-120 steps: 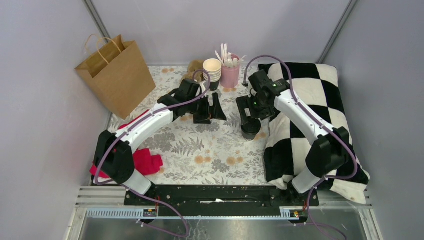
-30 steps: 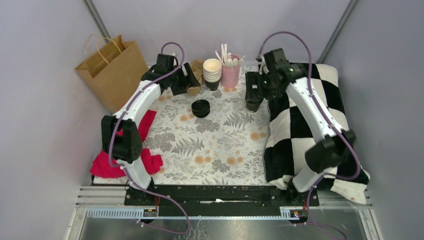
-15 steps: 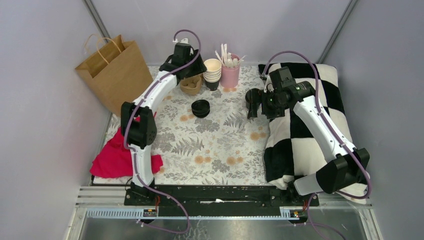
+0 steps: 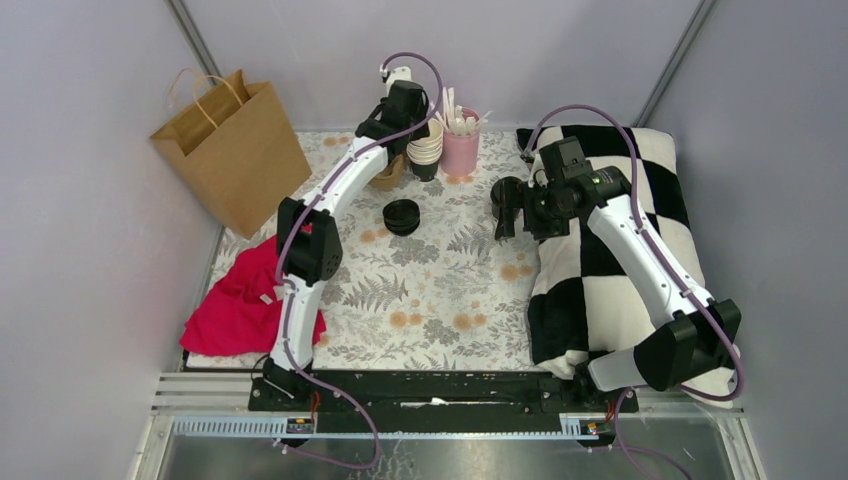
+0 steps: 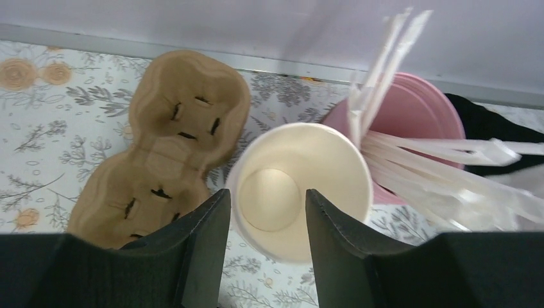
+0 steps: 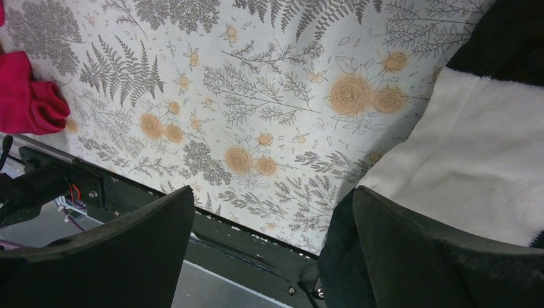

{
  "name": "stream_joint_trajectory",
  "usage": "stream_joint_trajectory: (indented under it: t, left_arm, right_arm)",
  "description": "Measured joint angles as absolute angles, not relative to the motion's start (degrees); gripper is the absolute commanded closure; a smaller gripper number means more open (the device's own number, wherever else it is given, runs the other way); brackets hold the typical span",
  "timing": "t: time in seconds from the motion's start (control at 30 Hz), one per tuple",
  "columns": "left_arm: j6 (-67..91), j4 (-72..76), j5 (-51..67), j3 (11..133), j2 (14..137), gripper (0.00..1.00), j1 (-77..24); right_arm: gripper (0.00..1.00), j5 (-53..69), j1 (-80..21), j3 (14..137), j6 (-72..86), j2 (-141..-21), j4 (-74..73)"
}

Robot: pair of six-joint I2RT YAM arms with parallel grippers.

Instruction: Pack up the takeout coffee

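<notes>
A lidded takeout coffee shows by my right gripper in the top view. A nested stack of lidless cups (image 4: 425, 138), black outside and cream inside, stands at the back of the table. My left gripper (image 4: 412, 126) hangs right above it, open. In the left wrist view the top cup's cream inside (image 5: 321, 173) fills the gap of that gripper (image 5: 266, 196), and neither finger touches it. My right gripper (image 4: 505, 212) hovers at the pillow's left edge, wide open. Only tablecloth and the table's front rail show in the wide gap of this gripper (image 6: 271, 192).
A brown pulp cup carrier (image 5: 173, 135) lies left of the stack, a pink holder of wrapped sticks (image 5: 417, 115) right of it. A low black round stack (image 4: 401, 216) sits mid-table. A paper bag (image 4: 235, 150) stands back left; a checkered pillow (image 4: 610, 250) lies right, a red cloth (image 4: 240, 305) near left.
My left arm has swung right, from over the pulp carrier to above the cup stack, and its jaws have narrowed. The right arm rose a little earlier and now holds still.
</notes>
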State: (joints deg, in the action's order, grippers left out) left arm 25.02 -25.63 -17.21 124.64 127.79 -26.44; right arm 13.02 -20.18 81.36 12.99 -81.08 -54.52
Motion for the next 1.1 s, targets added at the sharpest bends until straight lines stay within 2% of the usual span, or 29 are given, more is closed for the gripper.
stream_joint_trajectory:
  t: [0.13,0.3,0.63,0.77,0.8,1.1]
  left_arm:
    - [24.3,-26.9,-20.0,126.8,130.5,0.51,-26.2]
    - [23.6,-27.5,-21.0,128.6,132.3,0.67,-26.2]
    - [22.3,-27.6,-22.0,129.8,133.3,0.83,-26.2]
    - [22.0,-27.7,-22.7,130.2,133.3,0.92,-26.2]
    - [21.5,-27.8,-22.9,130.5,133.3,0.98,-26.2]
    - [21.1,-28.4,-22.8,130.8,133.3,1.0,-26.2]
  right_arm:
    - [0.0,13.0,-20.2,80.6,12.8,-81.1,-54.5]
    - [0.0,13.0,-20.2,80.4,12.7,-81.1,-54.5]
    - [0.0,13.0,-20.2,80.4,12.1,-81.1,-54.5]
    - [0.0,13.0,-20.2,80.4,11.8,-81.1,-54.5]
    - [0.0,13.0,-20.2,80.4,11.7,-81.1,-54.5]
    - [0.0,13.0,-20.2,80.4,11.7,-81.1,-54.5]
